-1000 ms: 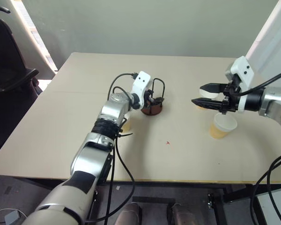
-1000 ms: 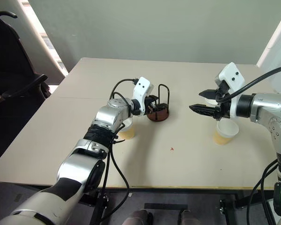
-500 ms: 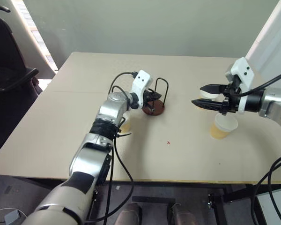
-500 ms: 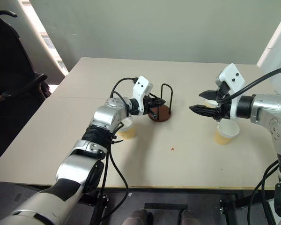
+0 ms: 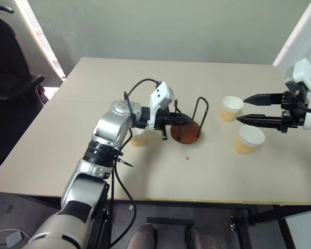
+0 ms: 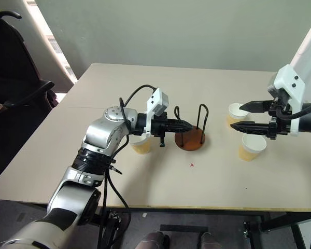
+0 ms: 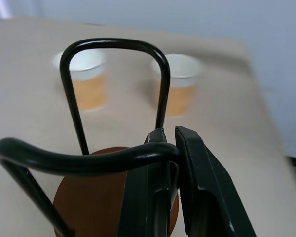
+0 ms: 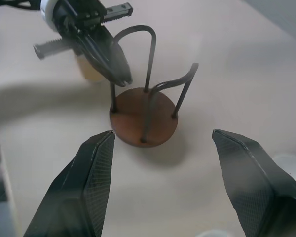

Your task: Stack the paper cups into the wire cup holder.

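Tabletop [image 5: 67, 129] now has the wire cup holder [image 5: 188, 124] dragged nearer the paper cups [image 5: 231, 108], left gripper [image 5: 189, 119] pinching its loop; right gripper [image 5: 249, 110] spread.

Head stereo overlooks table [image 5: 67, 135]; wrists close, seemingly facing.

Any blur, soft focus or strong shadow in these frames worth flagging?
Left wrist view: the cups behind the holder are soft, and the near wire and left gripper loom large. Right wrist view: the right gripper's fingers are fairly sharp, the holder casts a soft shadow. Eye views: sharp, bright window glare at upper left.
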Controlling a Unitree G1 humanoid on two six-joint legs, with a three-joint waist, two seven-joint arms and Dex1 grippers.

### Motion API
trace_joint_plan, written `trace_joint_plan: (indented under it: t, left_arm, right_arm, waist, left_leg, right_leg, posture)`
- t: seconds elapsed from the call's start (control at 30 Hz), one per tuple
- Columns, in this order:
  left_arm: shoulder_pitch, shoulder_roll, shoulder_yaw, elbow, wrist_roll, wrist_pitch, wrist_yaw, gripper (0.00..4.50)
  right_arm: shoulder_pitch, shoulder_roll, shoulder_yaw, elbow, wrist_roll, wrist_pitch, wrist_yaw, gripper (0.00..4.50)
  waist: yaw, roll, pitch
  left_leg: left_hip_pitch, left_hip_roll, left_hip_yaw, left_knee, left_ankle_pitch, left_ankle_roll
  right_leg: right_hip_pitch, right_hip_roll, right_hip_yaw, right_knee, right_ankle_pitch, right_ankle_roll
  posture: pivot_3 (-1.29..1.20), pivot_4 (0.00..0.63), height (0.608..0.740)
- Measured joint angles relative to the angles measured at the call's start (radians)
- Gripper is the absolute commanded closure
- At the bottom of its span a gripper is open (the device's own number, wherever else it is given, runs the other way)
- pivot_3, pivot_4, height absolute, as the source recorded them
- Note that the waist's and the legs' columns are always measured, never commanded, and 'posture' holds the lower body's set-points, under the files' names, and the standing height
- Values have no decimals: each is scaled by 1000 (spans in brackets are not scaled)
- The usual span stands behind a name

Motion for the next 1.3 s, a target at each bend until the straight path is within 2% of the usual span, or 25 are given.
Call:
trace_joint_plan:
  t: [0.33,0.67,0.8,1.0,1.1,1.13,1.3]
  left_arm:
    - [66,44,-72,-76,-40,39,-98,4460]
    - [123,59,-133,-78,-6,-18,-115,4460]
    - [132,65,-141,-78,1,-26,-115,3306]
    - [141,82,-157,-102,1,-23,-132,1145]
    - [143,87,-157,-122,-3,-21,-134,212]
    - [144,91,-157,-131,-8,-17,-137,68]
    - [163,177,-135,-205,-53,22,-172,68]
  right_arm:
    - [55,-36,-43,-39,27,15,-3,1220]
    - [60,-42,-12,-42,31,9,0,1220]
    - [65,-64,23,-48,31,-4,40,1220]
    - [35,-86,90,-44,30,-33,118,1220]
    - [10,-91,119,-38,25,-49,147,1220]
    - [1,-91,130,-35,22,-54,155,1220]
    - [-57,-87,183,16,-24,-109,184,1220]
  waist:
    - [-1,0,0]
    - [-1,0,0]
    - [-1,0,0]
    - [-1,0,0]
    - [-2,0,0]
    - [-2,0,0]
    - [-9,0,0]
  left_leg:
    - [0,0,0,1,-1,8]
    - [0,0,0,1,-2,10]
    - [0,0,0,1,-2,10]
    - [0,0,0,1,-3,10]
    - [0,0,0,1,-3,10]
    - [0,0,0,1,-3,10]
    - [0,0,0,0,-3,11]
  right_leg:
    - [1,0,0,0,0,0]
    - [1,0,0,-1,0,1]
    - [1,0,0,-1,0,1]
    - [1,0,0,-1,-1,1]
    - [1,0,0,-1,-1,1]
    - [1,0,0,-1,-1,1]
    - [0,0,0,0,-1,1]
  posture:
    - [0,150,740]
    - [0,150,740]
    - [0,150,740]
    - [0,150,740]
    - [0,150,740]
    - [0,150,740]
    - [0,150,740]
